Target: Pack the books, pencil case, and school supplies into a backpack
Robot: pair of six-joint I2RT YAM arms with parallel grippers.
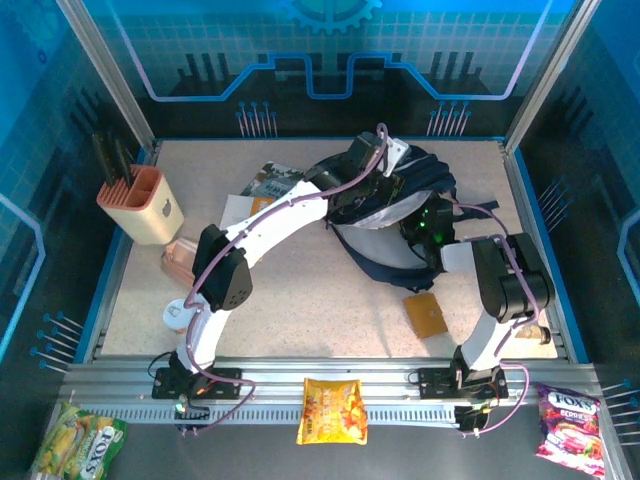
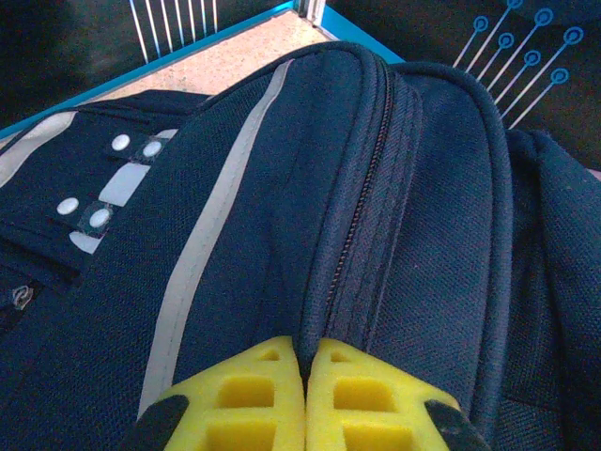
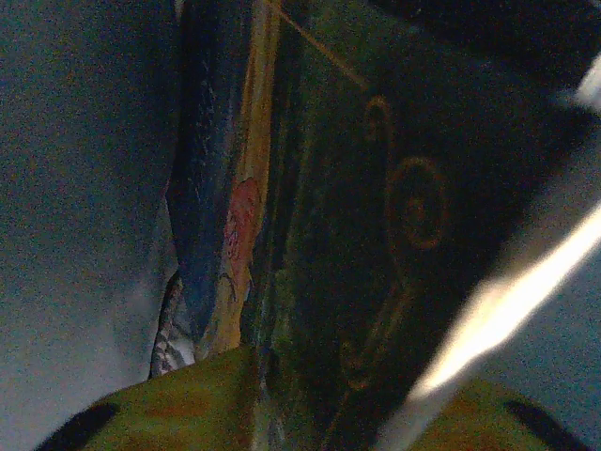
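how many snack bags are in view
3. A green-yellow bag lies off the table's near-left corner. An orange-yellow bag sits on the front rail between the arm bases. A pink bag lies off the near-right corner. More may be hidden under the backpack.

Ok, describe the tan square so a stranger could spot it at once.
Find the navy backpack, the biggest thing on the table. Just on its near side, on the bare tabletop, lies a small flat tan square. Unlike the yellow snack bag on the rail below, it is plain brown with no print.
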